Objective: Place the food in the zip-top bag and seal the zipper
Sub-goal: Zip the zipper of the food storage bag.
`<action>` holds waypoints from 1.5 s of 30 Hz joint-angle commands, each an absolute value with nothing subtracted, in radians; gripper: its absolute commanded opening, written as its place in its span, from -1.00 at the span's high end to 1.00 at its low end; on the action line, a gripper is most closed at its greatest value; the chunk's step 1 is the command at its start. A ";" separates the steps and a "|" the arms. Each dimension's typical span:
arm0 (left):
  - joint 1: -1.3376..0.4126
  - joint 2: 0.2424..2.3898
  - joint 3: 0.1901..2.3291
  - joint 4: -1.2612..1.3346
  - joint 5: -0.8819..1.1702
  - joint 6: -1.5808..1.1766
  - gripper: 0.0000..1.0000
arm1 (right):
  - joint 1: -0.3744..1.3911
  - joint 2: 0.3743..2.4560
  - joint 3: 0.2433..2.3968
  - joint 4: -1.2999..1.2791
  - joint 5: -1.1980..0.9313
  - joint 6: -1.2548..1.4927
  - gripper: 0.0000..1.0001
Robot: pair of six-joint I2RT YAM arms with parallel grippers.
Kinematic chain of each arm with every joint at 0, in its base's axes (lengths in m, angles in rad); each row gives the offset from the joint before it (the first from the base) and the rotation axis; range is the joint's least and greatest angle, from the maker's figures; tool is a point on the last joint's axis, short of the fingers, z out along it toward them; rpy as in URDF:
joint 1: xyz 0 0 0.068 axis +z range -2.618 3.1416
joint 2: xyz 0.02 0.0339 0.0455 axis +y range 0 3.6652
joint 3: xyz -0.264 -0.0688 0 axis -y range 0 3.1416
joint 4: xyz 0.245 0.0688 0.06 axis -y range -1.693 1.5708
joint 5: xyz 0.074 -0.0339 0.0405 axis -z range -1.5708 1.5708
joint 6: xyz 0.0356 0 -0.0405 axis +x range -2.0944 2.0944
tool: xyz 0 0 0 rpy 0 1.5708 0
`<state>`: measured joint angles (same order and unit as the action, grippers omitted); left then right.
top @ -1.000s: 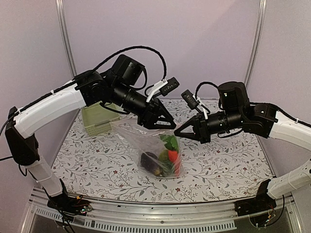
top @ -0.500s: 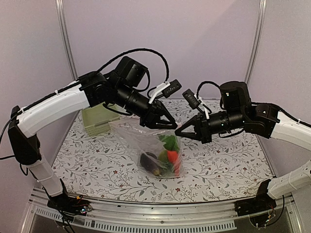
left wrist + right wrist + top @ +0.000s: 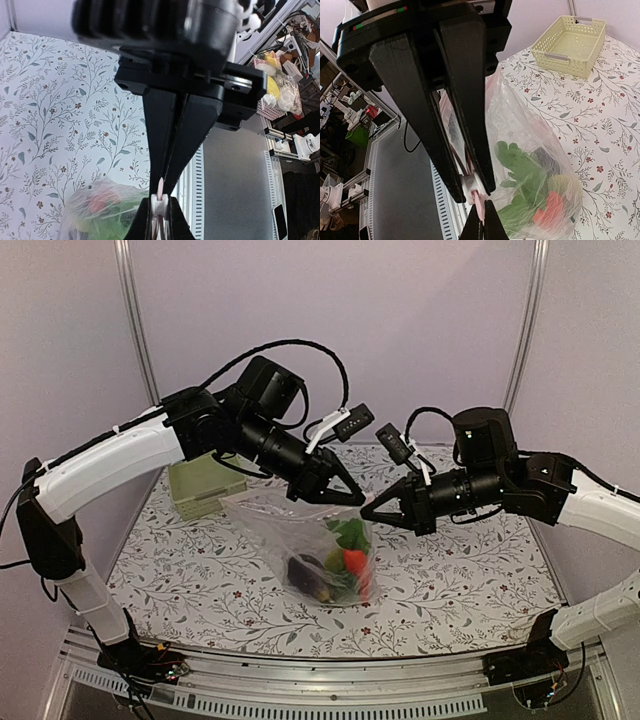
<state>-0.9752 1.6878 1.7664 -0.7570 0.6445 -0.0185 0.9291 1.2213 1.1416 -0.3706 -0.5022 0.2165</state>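
Note:
The clear zip-top bag [image 3: 285,530] hangs between my two grippers above the table, with the food [image 3: 343,562] inside at its bottom: green pieces [image 3: 520,165], a red-orange piece [image 3: 549,210] and a dark eggplant. My left gripper [image 3: 356,502] is shut on the white zipper slider. My right gripper [image 3: 369,508] is shut on the end of the pink zipper strip, tip to tip with the left. In the left wrist view the bag [image 3: 90,212] is blurred at the lower left.
The pale green slotted basket [image 3: 200,485] stands empty at the back left of the floral table [image 3: 450,580], also in the right wrist view [image 3: 570,37]. A slotted metal rail [image 3: 330,700] runs along the near edge.
My left gripper has shifted slightly right and my right gripper has stayed where it was. The bag still hangs between them with the food inside.

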 commanded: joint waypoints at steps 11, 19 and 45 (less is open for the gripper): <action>-0.977 1.650 1.731 -0.754 0.639 -0.002 1.00 | 0.934 1.174 1.107 -0.362 -0.423 0.230 1.00; -0.962 1.629 1.720 -0.774 0.623 0.019 1.00 | 0.933 1.159 1.100 -0.359 -0.344 0.245 1.00; -0.922 1.568 1.678 -0.807 0.592 0.036 1.00 | 0.898 1.139 1.086 -0.360 -0.277 0.298 1.00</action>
<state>-0.9562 1.6268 1.6997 -0.7162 0.5968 0.0231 0.9379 1.1801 1.1091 -0.3218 -0.3614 0.2745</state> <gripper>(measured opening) 0.059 0.004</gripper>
